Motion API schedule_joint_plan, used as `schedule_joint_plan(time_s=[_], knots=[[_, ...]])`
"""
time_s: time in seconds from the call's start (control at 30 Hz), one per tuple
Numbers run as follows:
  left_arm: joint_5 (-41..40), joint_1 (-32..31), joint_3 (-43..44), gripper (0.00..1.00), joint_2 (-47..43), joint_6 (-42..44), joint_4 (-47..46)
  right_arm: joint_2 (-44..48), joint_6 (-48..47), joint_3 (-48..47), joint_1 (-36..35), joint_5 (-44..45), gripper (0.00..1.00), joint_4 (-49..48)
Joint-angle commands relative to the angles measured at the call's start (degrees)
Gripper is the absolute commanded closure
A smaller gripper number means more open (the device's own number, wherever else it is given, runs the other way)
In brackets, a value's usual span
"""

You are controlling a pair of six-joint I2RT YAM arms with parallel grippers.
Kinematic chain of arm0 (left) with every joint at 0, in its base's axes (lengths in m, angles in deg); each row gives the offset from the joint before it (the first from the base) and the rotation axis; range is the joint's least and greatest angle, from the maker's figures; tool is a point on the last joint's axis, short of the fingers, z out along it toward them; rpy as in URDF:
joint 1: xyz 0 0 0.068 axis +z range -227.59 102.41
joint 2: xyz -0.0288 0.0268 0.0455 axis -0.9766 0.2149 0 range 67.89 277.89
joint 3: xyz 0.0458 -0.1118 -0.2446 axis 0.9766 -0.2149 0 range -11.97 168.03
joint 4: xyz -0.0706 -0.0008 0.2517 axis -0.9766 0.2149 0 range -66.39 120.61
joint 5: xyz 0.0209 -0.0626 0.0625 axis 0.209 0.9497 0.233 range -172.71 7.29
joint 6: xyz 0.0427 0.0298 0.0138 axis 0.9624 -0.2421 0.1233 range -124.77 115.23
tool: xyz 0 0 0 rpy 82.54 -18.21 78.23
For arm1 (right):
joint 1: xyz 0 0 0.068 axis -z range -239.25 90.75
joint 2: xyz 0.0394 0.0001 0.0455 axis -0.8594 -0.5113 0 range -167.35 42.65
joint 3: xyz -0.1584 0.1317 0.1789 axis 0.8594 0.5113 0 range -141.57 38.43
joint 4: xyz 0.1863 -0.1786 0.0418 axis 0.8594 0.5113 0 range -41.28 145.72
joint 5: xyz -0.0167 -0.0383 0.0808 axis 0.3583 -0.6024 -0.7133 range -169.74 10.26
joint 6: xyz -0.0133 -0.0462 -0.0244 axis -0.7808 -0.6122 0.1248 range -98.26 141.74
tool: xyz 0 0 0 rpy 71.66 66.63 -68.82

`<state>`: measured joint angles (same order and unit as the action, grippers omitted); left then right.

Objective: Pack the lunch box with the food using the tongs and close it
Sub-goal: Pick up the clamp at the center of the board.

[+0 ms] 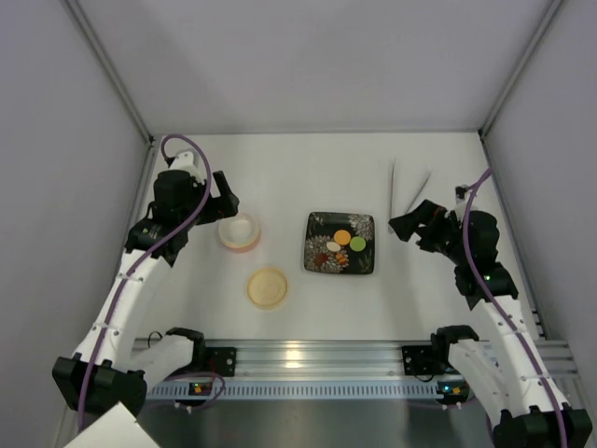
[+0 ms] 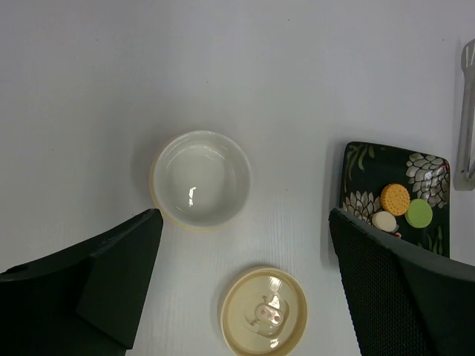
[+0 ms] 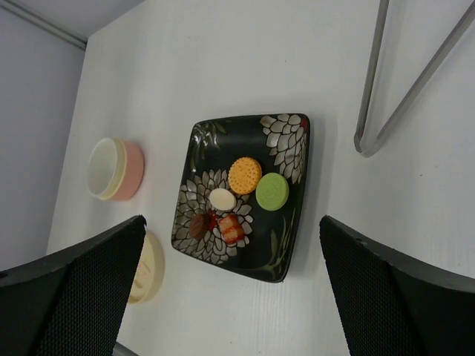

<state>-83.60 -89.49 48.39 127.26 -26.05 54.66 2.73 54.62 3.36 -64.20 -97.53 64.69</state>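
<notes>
Beside the tongs (image 3: 370, 78), my right gripper (image 1: 403, 224) gapes empty; my left gripper (image 1: 224, 198) too, by the lunch box (image 1: 240, 231).
A skewed pinch may skid them away.

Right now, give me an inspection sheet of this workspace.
Surface: white table, no spills seen.
Job's things: lunch box upright, open, empty; lid lying flat apart from it; food on the black floral plate; tongs lying flat beyond the plate, untouched.
Clutter: two small brownish bits also on the plate.
Grippers: left gripper open, empty, beside the lunch box; right gripper open, empty, near the tongs.
Cables: purple cable along each arm, off the items.
Surroundings: plain walls on three sides; metal rail at the near edge.
</notes>
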Motion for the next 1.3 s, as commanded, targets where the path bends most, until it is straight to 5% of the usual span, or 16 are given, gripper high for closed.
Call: schedule_joint_plan(time_s=[0.0, 0.93, 1.13, 1.27], knots=[[0.3, 0.0, 0.3, 0.01, -1.6, 0.5, -1.1, 0.9, -1.0, -1.9, 0.9, 1.6, 0.01, 0.8], [0.5, 0.0, 0.3, 0.01, -1.8, 0.4, -0.6, -2.4, -5.5, -9.4, 0.9, 20.1, 0.0, 13.2], [0.4, 0.0, 0.4, 0.01, -1.7, 0.3, -0.6, -10.6, -7.2, -14.0, 0.9, 25.9, 0.0, 11.1], [0.4, 0.0, 0.5, 0.01, -1.7, 0.3, -0.5, -25.2, -7.7, -21.6, 0.1, 29.3, 0.01, 10.7]])
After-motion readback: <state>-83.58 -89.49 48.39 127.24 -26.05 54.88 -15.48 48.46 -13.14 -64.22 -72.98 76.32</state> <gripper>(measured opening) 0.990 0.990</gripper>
